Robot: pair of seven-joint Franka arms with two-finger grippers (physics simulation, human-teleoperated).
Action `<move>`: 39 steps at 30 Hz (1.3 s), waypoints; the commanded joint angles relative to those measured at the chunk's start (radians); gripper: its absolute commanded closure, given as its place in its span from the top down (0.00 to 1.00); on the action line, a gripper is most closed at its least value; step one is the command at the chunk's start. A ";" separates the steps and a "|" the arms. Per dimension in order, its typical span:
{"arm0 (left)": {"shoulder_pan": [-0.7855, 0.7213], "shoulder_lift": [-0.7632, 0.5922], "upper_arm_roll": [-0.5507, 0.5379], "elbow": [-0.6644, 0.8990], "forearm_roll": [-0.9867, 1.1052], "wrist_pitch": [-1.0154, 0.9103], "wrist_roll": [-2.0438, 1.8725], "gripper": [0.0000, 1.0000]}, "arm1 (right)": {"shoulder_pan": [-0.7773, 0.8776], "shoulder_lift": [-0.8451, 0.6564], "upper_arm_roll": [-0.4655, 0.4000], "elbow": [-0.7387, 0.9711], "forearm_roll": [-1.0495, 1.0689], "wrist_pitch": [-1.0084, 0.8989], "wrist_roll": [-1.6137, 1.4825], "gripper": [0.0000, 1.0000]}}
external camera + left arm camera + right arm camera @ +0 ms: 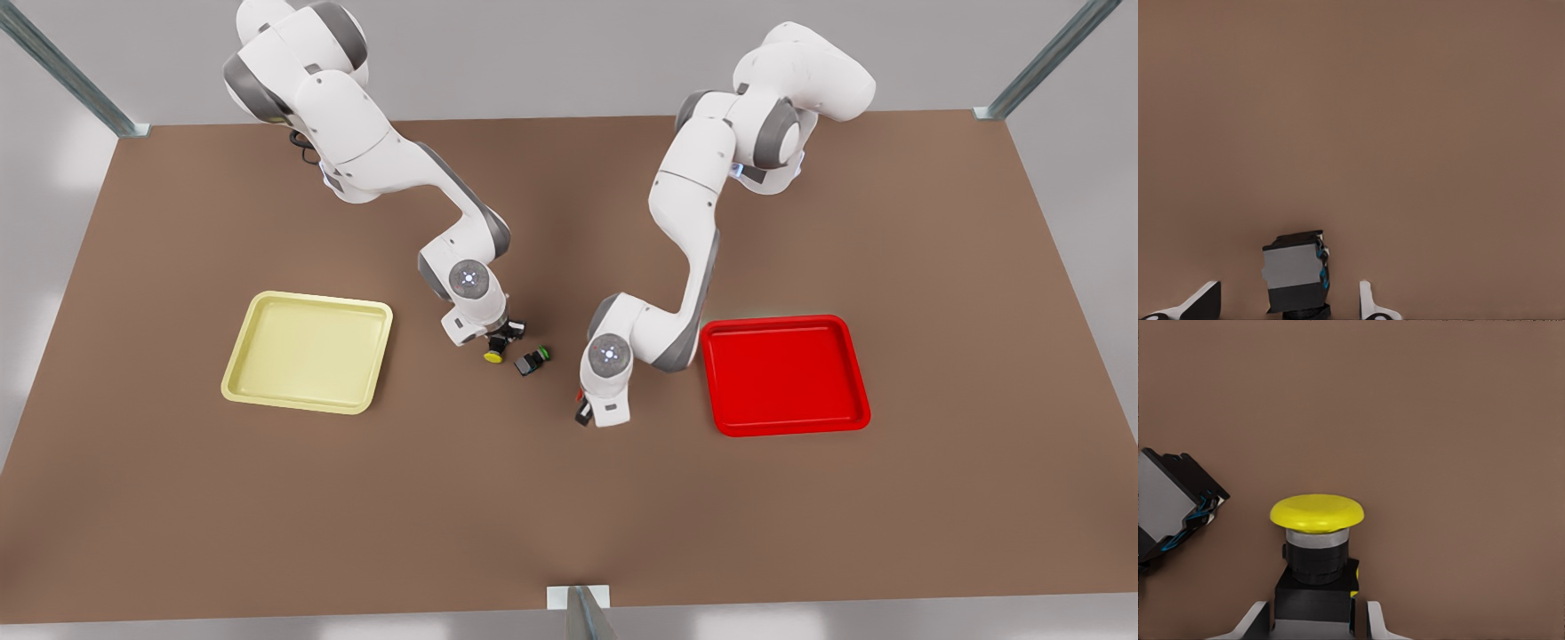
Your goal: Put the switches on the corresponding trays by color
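Observation:
The yellow switch [1317, 513] lies on the table with its dark body between the fingers of my right gripper [1315, 623], which is not yet shut on it. In the front view this gripper [503, 339] is just right of the pale yellow tray [308, 352], with the yellow cap [493, 356] showing below it. My left gripper [584, 412] is low over the table, left of the red tray [784, 374]. It stands open around a grey and black switch body [1295, 277] whose cap is hidden; a sliver of red [580, 392] shows beside it.
A green-capped switch [533, 360] lies on its side between the two grippers, close to the yellow one; its body [1168, 507] also shows in the right wrist view. Metal frame posts [582, 613] stand at the table's edges.

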 commanded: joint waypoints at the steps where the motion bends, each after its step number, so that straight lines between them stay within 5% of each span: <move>1: 0.000 0.002 0.000 0.000 -0.002 0.000 0.000 0.98 | 0.000 0.000 0.001 0.001 0.000 0.000 0.000 0.58; 23: 0.009 -0.007 0.006 -0.035 -0.017 0.012 0.032 0.98 | 0.009 0.002 -0.005 0.010 0.000 -0.005 -0.002 0.53; 24: 0.011 -0.006 0.006 -0.035 -0.017 0.009 0.031 0.97 | 0.009 0.002 -0.005 0.010 0.000 -0.005 0.000 0.53; 28: 0.008 -0.004 0.006 -0.035 -0.022 0.008 0.026 0.67 | 0.008 0.003 -0.005 0.010 0.000 -0.005 -0.005 0.53; 39: 0.001 0.002 0.011 -0.032 -0.088 0.006 0.014 0.66 | -0.021 -0.061 -0.005 -0.001 -0.006 -0.011 -0.013 0.53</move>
